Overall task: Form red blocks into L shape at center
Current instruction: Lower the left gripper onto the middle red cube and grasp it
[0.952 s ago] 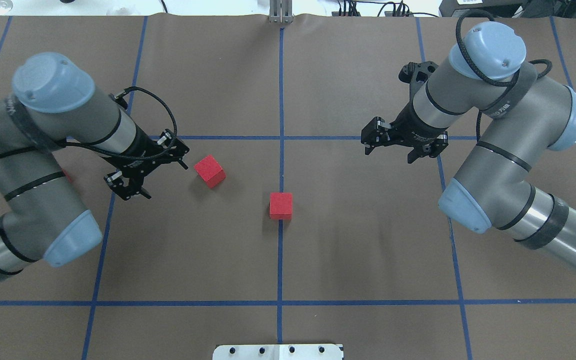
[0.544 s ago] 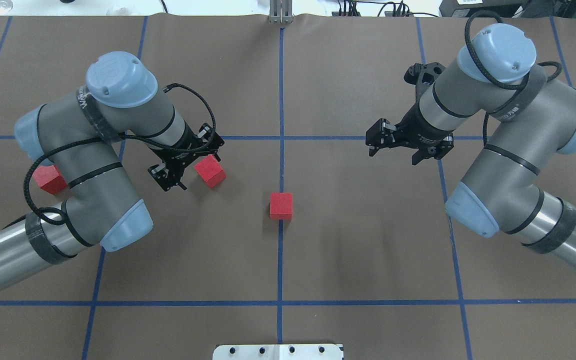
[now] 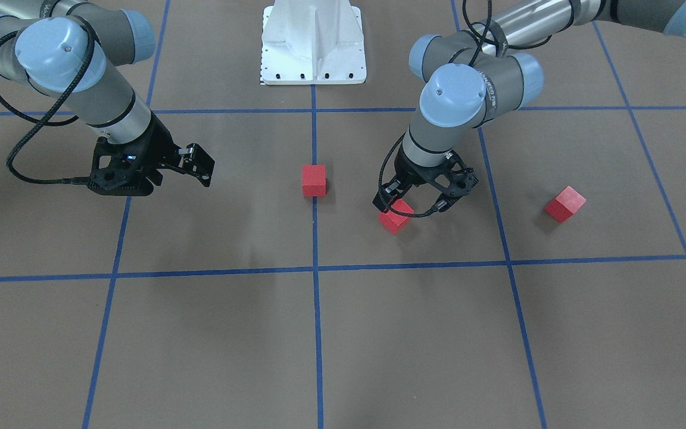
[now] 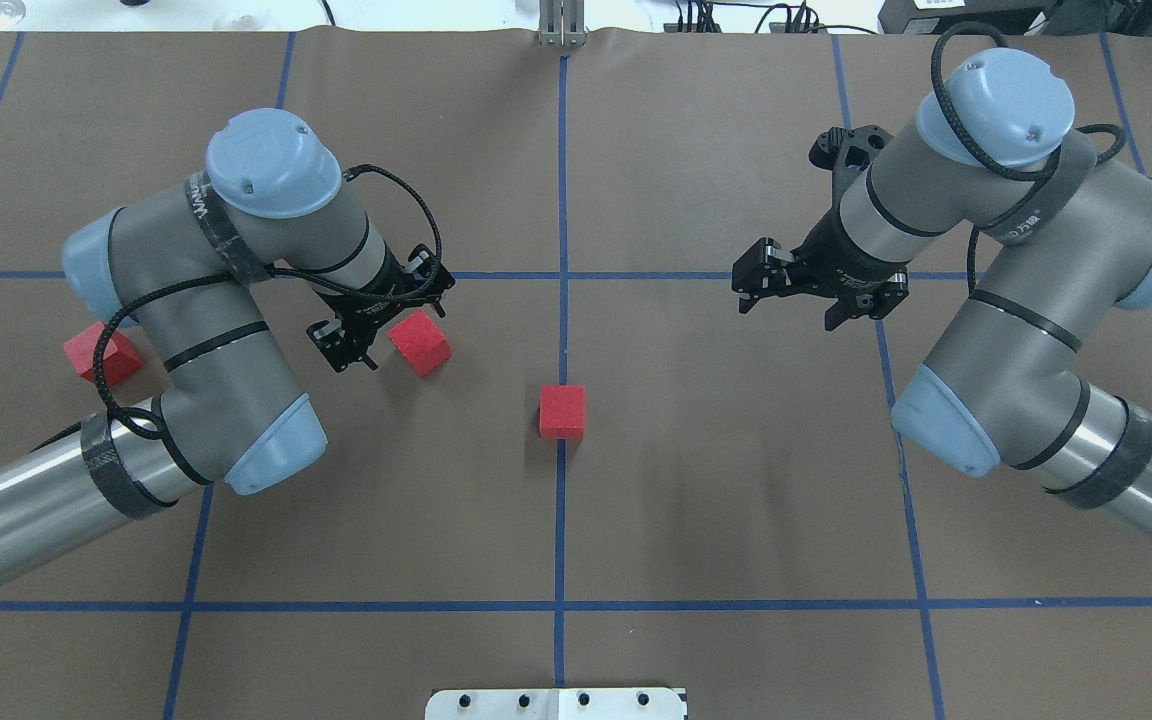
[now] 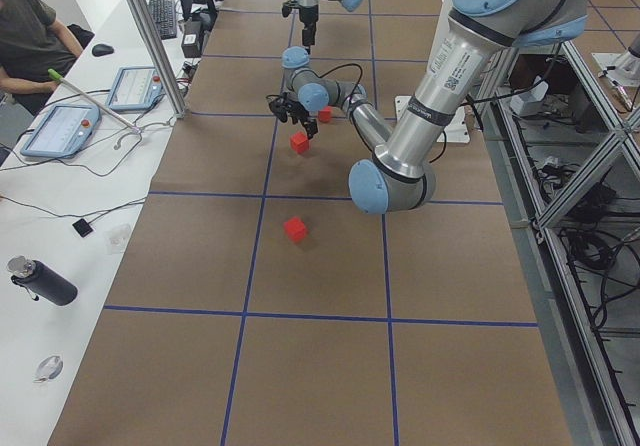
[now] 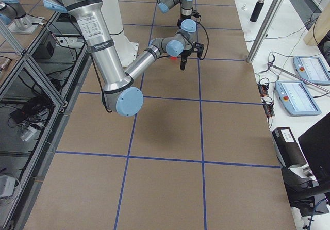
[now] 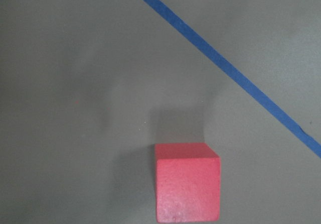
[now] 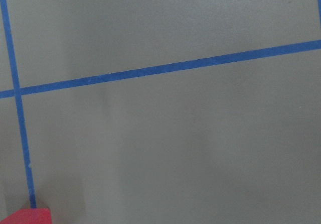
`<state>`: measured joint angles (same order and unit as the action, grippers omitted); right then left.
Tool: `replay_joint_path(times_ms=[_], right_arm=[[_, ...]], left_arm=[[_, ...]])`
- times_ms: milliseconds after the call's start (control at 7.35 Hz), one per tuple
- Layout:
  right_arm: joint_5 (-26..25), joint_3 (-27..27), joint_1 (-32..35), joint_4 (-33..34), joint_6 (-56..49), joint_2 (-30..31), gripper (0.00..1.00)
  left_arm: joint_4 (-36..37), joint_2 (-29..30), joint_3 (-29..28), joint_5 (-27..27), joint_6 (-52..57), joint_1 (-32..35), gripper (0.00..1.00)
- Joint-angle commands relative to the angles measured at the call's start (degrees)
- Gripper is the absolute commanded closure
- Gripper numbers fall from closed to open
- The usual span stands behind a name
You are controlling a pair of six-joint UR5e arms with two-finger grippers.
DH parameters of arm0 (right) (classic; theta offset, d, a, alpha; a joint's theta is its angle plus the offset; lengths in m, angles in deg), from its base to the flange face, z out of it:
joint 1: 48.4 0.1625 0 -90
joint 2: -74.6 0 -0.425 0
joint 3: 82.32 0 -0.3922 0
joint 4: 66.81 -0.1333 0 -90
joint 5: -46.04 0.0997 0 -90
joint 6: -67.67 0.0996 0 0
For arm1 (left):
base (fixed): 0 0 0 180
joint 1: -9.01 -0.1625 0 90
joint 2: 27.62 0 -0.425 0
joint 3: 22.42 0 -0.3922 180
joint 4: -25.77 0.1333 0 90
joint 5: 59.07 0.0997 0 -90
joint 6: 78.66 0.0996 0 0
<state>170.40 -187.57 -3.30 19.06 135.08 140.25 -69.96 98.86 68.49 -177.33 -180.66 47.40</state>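
Observation:
Three red blocks lie on the brown table. One red block (image 4: 562, 412) (image 3: 314, 180) sits on the middle blue tape line at the center. A second red block (image 4: 420, 342) (image 3: 395, 218) lies left of center, low in the left wrist view (image 7: 186, 181). My left gripper (image 4: 386, 330) (image 3: 412, 205) hovers open above and a little to one side of it, not touching. The third block (image 4: 96, 353) (image 3: 565, 204) lies far left, partly hidden by my left arm. My right gripper (image 4: 791, 305) is open and empty, raised right of center. The center block's corner shows in the right wrist view (image 8: 27, 217).
Blue tape lines (image 4: 561, 200) divide the table into grid squares. The robot's white base plate (image 4: 556, 703) (image 3: 313, 42) sits at the near edge. A metal post (image 4: 561, 25) stands at the far edge. An operators' bench with tablets (image 5: 60, 126) runs along the far side.
My left arm has swung toward the center and brought its open gripper closer to the block left of center, uncovering the far-left block. The right gripper has barely shifted. No block has moved.

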Motion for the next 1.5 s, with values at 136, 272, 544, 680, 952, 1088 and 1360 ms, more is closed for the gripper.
replay_joint_path(times_ms=[136, 272, 544, 680, 952, 1088, 1360], right_arm=[[-0.34, -0.12, -0.01, 0.0, 0.09, -0.08, 0.0], [-0.35, -0.12, -0.01, 0.0, 0.09, -0.08, 0.0], [-0.35, -0.12, -0.1, 0.0, 0.09, -0.17, 0.0], [-0.35, -0.04, -0.18, 0.0, 0.09, -0.17, 0.0], [-0.35, 0.14, -0.27, 0.0, 0.09, -0.35, 0.0], [-0.35, 0.23, -0.36, 0.0, 0.09, -0.44, 0.0], [-0.26, 0.31, -0.36, 0.0, 0.09, -0.7, 0.0]], left_arm=[[-2.51, 1.48, -4.93, 2.25, 1.28, -0.07, 0.0], [-3.14, 1.57, -5.38, 2.25, 1.28, -0.07, 0.0], [-3.32, 2.18, -7.05, 2.25, 1.28, -0.15, 0.0], [-3.32, 2.71, -8.19, 2.33, 1.28, -0.24, 0.01], [-2.97, 2.71, -9.07, 2.6, 1.19, -1.2, 0.31], [-2.97, 2.8, -8.91, 3.12, 1.19, -1.21, 0.99], [-2.79, 4.29, -8.38, 3.3, 2.85, -1.21, 1.0]])
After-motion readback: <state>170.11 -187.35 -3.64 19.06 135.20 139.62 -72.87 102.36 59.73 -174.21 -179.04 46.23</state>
